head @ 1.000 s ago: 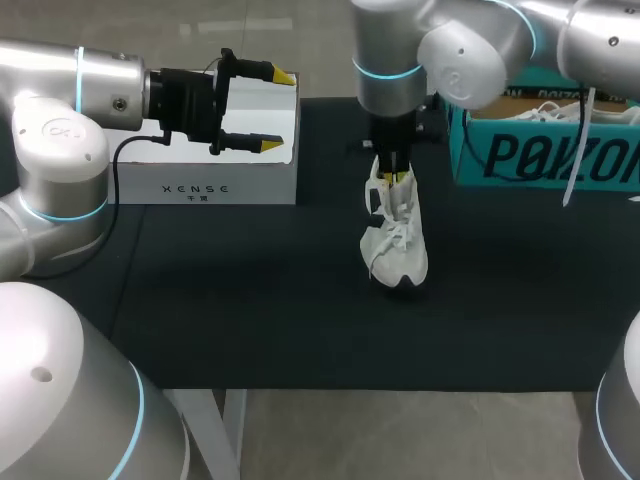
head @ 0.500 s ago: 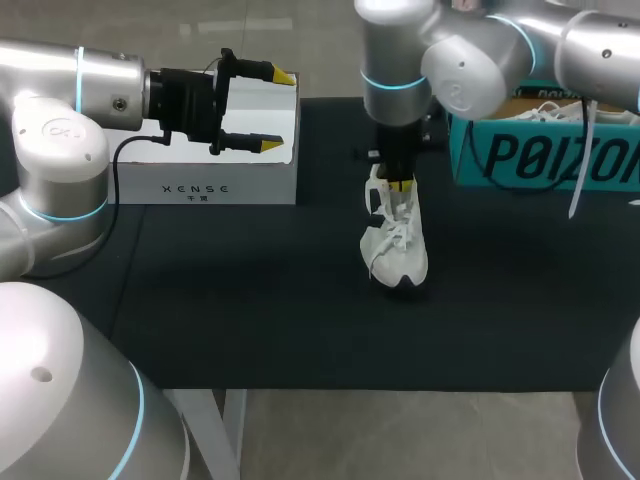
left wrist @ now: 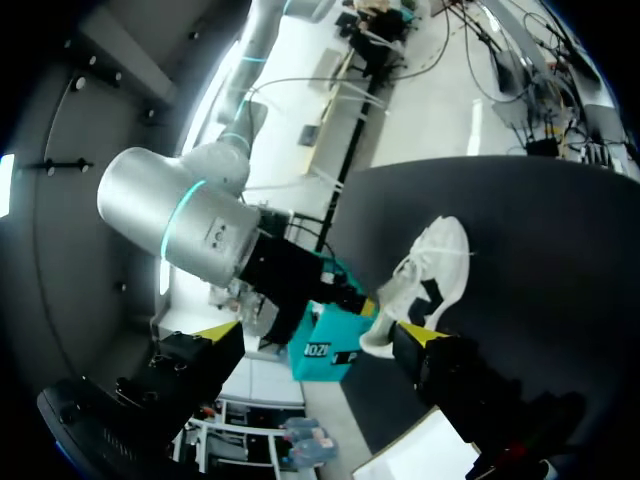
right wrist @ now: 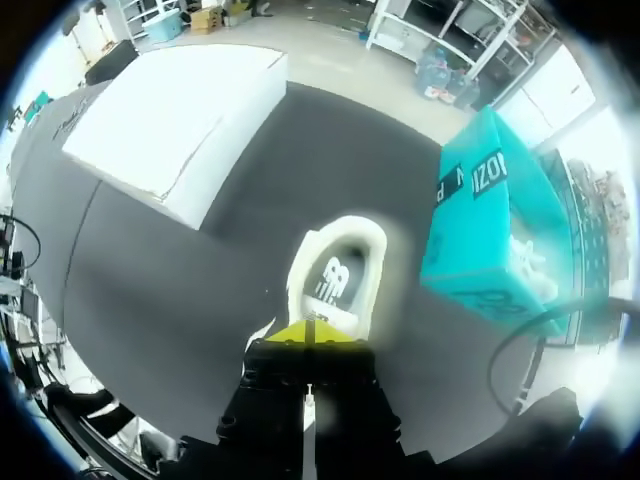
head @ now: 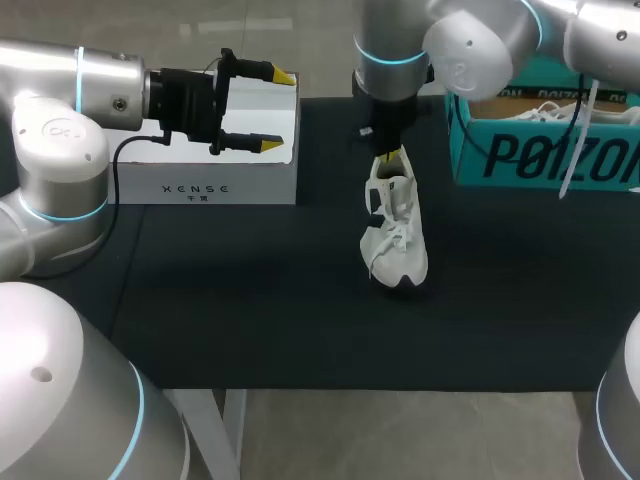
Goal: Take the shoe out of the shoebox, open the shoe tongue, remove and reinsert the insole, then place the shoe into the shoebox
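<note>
The white lace-up sports shoe stands upright on its sole near the middle of the black-topped table, outside the box. Its toe points toward the near edge and its heel toward the far edge. The insole shows white print down inside the opening in the right wrist view.

The right gripper hangs just above the shoe's heel opening, on an arm that comes in from the far right corner. Its two yellow tips are pressed together with nothing visible between them. Whether they brush the collar cannot be told.

The open teal cardboard shoebox stands at the far right corner of the table, well apart from the shoe. Another white shoe lies inside it.

The left gripper hovers over the flat white rectangular box, which sits along the far edge toward the left side. Its fingers are spread wide and hold nothing. In its own wrist view the shoe lies ahead of those fingers on the dark table, with the shoebox beyond.
</note>
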Robot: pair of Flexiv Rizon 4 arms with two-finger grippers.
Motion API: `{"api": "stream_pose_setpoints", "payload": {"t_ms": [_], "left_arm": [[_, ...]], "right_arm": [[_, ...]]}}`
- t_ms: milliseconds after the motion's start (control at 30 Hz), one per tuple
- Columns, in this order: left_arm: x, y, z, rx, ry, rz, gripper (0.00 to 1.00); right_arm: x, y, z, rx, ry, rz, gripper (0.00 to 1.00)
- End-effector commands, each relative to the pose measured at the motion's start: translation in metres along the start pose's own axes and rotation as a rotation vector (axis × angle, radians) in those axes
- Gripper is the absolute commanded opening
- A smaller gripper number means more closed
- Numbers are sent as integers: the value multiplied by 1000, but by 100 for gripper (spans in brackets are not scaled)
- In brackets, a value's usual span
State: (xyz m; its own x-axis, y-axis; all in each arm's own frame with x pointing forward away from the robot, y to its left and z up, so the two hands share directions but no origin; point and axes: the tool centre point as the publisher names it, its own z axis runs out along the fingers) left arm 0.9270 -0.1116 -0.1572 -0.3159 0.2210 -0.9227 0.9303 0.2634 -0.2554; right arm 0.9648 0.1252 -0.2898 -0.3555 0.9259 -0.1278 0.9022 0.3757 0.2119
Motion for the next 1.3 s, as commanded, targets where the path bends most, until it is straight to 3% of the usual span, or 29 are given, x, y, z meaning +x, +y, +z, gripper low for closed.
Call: {"api": "stream_pose_setpoints", "payload": {"t_ms": [33, 233, 333, 367, 400, 500, 533, 633, 800, 867, 1300], "left_arm": [[0, -1, -1, -1, 5, 0, 100], [0, -1, -1, -1, 5, 0, 100], [0, -1, -1, -1, 5, 0, 100], [0, -1, -1, -1, 5, 0, 100], [0, -1, -1, -1, 5, 0, 100], [0, -1, -1, -1, 5, 0, 100], [0, -1, -1, -1, 5, 0, 100], [0, -1, -1, -1, 5, 0, 100], [0, -1, -1, -1, 5, 0, 100], [0, -1, -1, -1, 5, 0, 100], [0, -1, -1, -1, 5, 0, 100]], "right_arm": [[-7, -9, -3, -171, 199, -461, 0], [-7, -9, -3, -171, 199, -461, 0], [-2, -1, 1, -233, 246, -709, 0], [-7, 3, 2, -214, 205, -759, 5], [-11, 6, 1, -185, 157, -822, 0], [-23, 17, 0, -122, 77, -978, 0], [-26, 20, 0, -112, 62, -1018, 2], [-36, 30, 1, -88, 25, -1083, 26], [-45, 48, 5, -56, 1, -1136, 29], [-47, 53, 11, -35, 8, -1168, 35], [-65, 77, 51, 40, 7, -1207, 35]]}}
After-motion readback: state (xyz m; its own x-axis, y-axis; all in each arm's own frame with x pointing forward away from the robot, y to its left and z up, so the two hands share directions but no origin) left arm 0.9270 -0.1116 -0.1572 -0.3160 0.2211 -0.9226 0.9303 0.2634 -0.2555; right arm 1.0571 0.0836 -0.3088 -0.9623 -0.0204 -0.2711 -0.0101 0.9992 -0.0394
